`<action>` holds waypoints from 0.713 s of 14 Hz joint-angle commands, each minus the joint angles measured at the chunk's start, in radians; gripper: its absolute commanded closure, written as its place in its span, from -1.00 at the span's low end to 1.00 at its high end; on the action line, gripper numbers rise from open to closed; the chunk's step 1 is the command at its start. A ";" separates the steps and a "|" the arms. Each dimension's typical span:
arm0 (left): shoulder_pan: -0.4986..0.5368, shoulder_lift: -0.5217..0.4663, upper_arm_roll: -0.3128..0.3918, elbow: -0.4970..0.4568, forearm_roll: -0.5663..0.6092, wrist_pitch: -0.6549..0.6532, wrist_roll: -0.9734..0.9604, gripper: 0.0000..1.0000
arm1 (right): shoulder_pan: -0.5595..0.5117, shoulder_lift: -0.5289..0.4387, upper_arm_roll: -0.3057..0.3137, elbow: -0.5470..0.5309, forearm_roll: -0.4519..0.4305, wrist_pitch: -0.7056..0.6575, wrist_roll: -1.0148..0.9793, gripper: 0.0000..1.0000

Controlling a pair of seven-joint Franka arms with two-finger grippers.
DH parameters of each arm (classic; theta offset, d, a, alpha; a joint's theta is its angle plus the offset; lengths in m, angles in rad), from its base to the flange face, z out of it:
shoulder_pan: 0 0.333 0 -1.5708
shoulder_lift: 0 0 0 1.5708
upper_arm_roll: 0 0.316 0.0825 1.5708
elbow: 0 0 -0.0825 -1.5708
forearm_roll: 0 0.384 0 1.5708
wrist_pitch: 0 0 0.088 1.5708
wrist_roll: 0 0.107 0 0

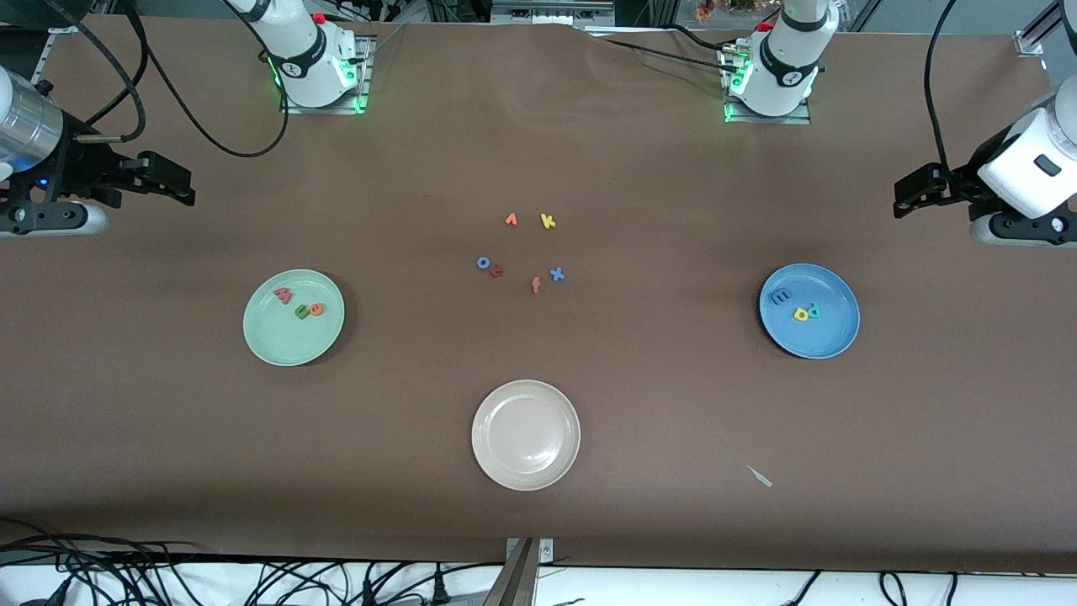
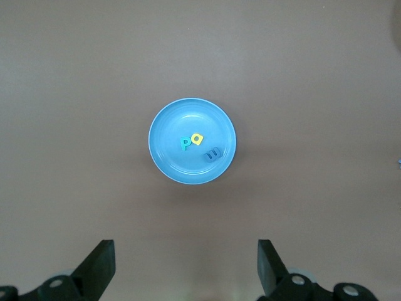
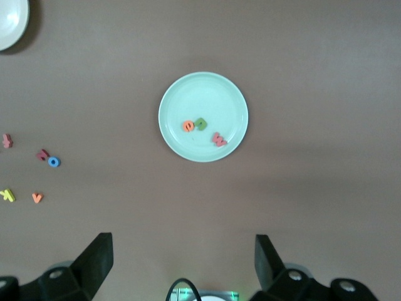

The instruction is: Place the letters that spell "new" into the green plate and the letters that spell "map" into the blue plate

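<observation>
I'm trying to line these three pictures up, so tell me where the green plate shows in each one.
Front view: the green plate lies toward the right arm's end of the table, holding three letters.
Left wrist view: not in it; only the blue plate shows.
Right wrist view: the green plate sits mid-frame, above the open right gripper.
Shared landmark: the orange "e" on it.

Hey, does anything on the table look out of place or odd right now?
Only a small pale scrap lying on the table, toward the left arm's end and about as near to the front camera as the beige plate; it looks like stray litter.
</observation>
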 commanded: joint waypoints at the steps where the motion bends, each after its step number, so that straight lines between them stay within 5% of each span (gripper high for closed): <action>1: 0.007 -0.006 -0.006 -0.004 0.016 -0.008 0.019 -1.00 | 0.001 0.002 0.007 0.014 -0.017 0.008 -0.006 -0.99; 10: 0.007 -0.008 -0.006 -0.004 0.016 -0.008 0.019 -1.00 | 0.002 0.002 0.008 0.014 -0.014 0.005 -0.012 -0.99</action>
